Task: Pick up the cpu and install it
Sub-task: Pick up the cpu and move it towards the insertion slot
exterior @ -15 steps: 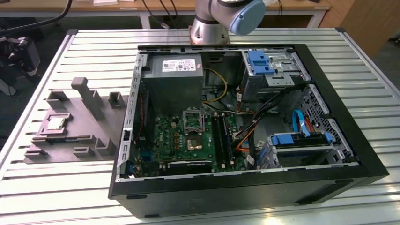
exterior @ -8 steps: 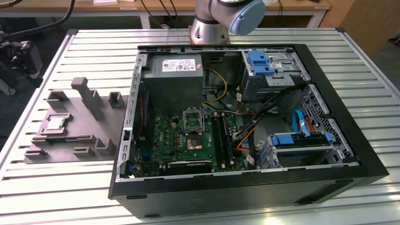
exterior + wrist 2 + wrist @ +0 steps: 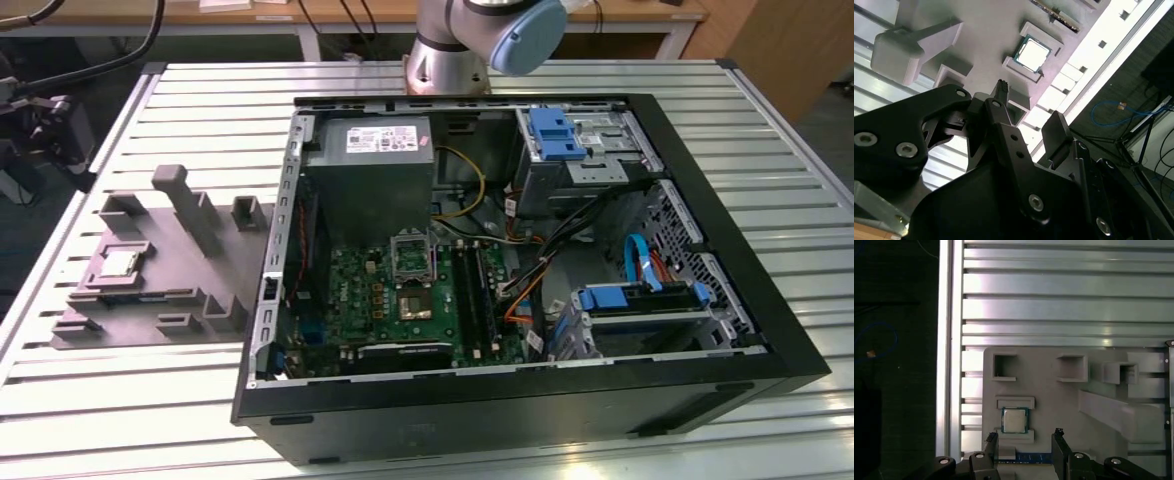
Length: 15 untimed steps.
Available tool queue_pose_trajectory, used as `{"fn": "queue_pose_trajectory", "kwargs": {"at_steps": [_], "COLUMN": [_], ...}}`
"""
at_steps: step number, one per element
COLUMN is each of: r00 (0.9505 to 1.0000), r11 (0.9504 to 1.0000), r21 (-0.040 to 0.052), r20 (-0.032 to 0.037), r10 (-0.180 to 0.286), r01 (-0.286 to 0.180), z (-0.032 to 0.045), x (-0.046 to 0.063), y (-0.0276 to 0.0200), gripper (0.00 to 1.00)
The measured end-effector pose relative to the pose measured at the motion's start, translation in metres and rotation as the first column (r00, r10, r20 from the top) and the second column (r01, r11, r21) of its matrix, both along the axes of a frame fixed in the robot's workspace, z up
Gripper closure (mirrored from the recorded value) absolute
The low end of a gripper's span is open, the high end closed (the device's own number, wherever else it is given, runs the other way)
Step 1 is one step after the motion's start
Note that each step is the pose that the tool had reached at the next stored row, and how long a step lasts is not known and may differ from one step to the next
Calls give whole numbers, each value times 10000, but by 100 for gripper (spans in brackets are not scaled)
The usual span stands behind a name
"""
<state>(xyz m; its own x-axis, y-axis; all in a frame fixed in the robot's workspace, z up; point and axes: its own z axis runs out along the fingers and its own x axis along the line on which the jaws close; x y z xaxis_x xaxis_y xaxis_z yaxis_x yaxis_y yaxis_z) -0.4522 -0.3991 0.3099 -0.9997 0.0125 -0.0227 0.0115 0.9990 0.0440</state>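
Observation:
The cpu (image 3: 120, 262) is a small silvery square chip lying flat in a recess of the grey fixture plate (image 3: 147, 310), on the exterior view's left, outside the computer case. In both wrist views my gripper (image 3: 1024, 436) (image 3: 1029, 107) hangs some way above that plate. It is open, with nothing between its dark fingers (image 3: 1058, 435). The cpu (image 3: 1014, 420) (image 3: 1031, 54) shows beyond the fingertips, apart from them. Inside the case, the silver socket frame (image 3: 412, 258) stands on the green motherboard (image 3: 400, 300).
The open black computer case (image 3: 747, 330) fills the middle of the slatted metal table (image 3: 107, 400). It holds a grey box with a white label (image 3: 378, 150), blue drive brackets and loose cables. Upright posts (image 3: 180, 190) rise from the fixture plate. The table's edge (image 3: 949, 340) runs close beside the plate.

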Motion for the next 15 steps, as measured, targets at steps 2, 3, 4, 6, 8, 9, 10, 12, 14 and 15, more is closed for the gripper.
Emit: {"fn": "queue_pose_trajectory", "kwargs": {"at_steps": [2,3,4,6,8,9,10,12,14,15], "r00": [10000,10000,10000,9999,9999,9999,9999,9999,9999,9999], "r11": [10000,10000,10000,10000,10000,10000,10000,10000,10000,10000], "r21": [1,-1,-17,-76,-86,-85,-85,-85,-85,-85], "r20": [-23,-45,-75,-128,-145,-146,-148,-150,-150,-150], "r10": [0,1,0,1,0,0,0,0,-1,-1], "r01": [0,-1,0,-2,-1,-1,-1,-1,0,0], "z": [-28,-35,-39,-49,-70,-82,-96,-129,-162,-179], "x": [0,0,0,1,0,0,0,0,-1,-1], "y": [-2,-3,-3,-5,-7,-12,-16,-25,-30,-33], "gripper": [45,45,45,45,45,45,45,45,45,45]}}
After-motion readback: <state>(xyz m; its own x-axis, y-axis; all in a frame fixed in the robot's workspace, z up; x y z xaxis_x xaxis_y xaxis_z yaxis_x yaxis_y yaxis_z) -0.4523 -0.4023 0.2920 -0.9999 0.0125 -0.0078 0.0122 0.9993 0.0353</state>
